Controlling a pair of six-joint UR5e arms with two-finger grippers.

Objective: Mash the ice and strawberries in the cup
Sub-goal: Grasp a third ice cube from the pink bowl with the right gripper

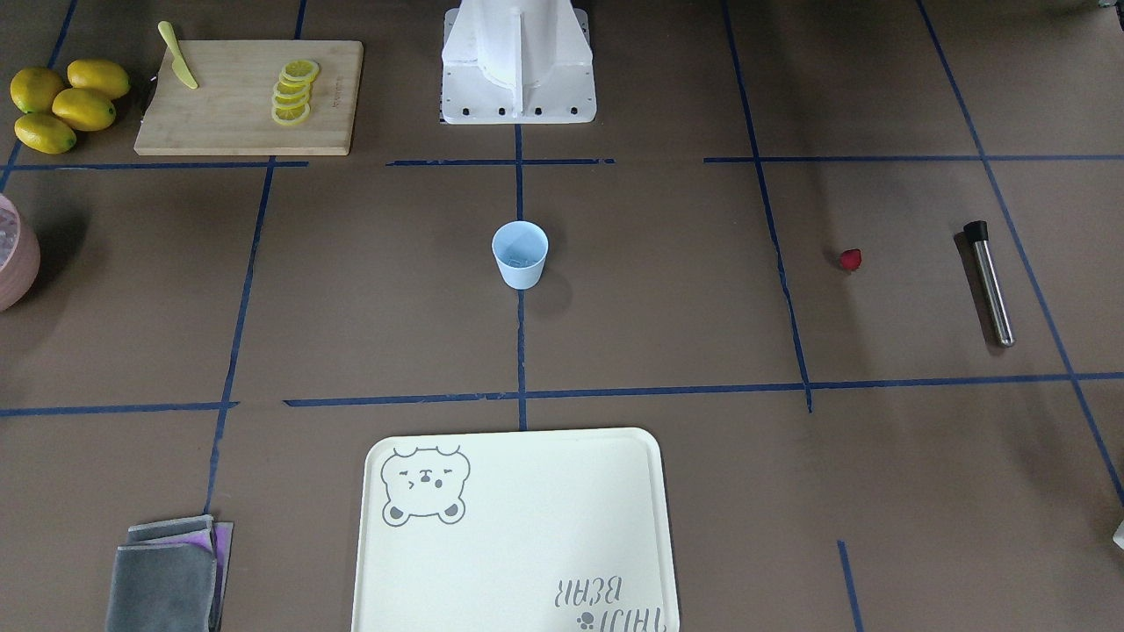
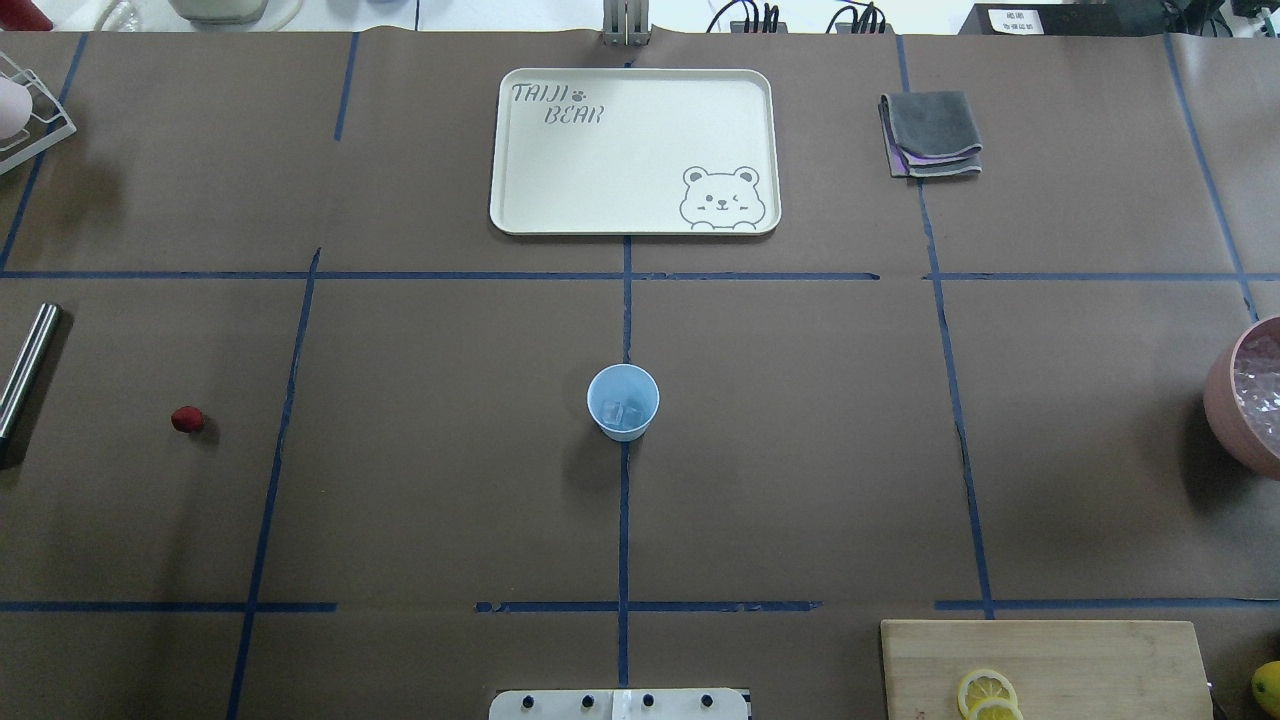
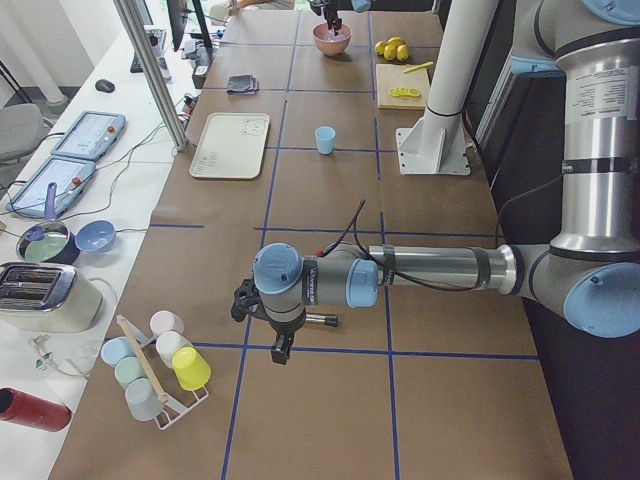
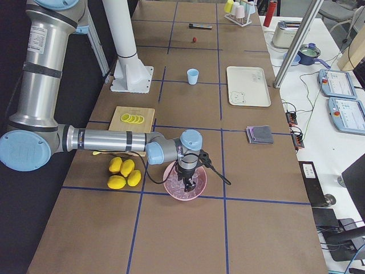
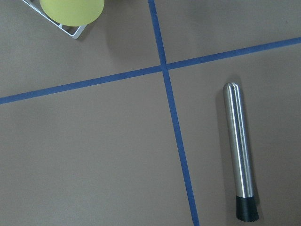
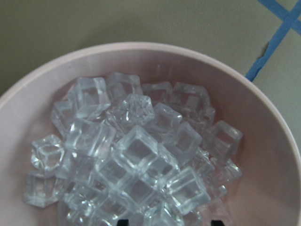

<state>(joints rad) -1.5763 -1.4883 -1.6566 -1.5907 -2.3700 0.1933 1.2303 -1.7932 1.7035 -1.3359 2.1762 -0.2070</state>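
Two ice cubes [image 2: 622,412] or so already sit in the cup [image 2: 622,402], which stands mid-desk on the tape line, while the strawberry [image 2: 187,419] lies alone on the desk [image 2: 430,480] well off toward the robot's left, near the steel muddler [image 5: 240,155]. The right gripper [image 6: 168,221] hangs over the pink bowl [image 6: 263,141] of ice with its tips spread apart, so I'd guess the job right now is grabbing another cube. To do it well I'd pick one cube sitting proud on top of the heap, straddle it squarely and close gently (these look slippery and would likely squirt out sideways), then lift straight up before crossing to the cup. The left gripper [image 3: 283,348] hovers by the muddler, but I can't tell if it's open or closed from the side view. Around it all: lemons [image 1: 66,104], a cutting board [image 1: 228,114] with lemon slices [image 1: 294,92], a bear tray [image 2: 620,170] and grey cloths [image 2: 932,135]. They all sit off the bowl-to-cup line; the bowl's own wall looks like the main snag.
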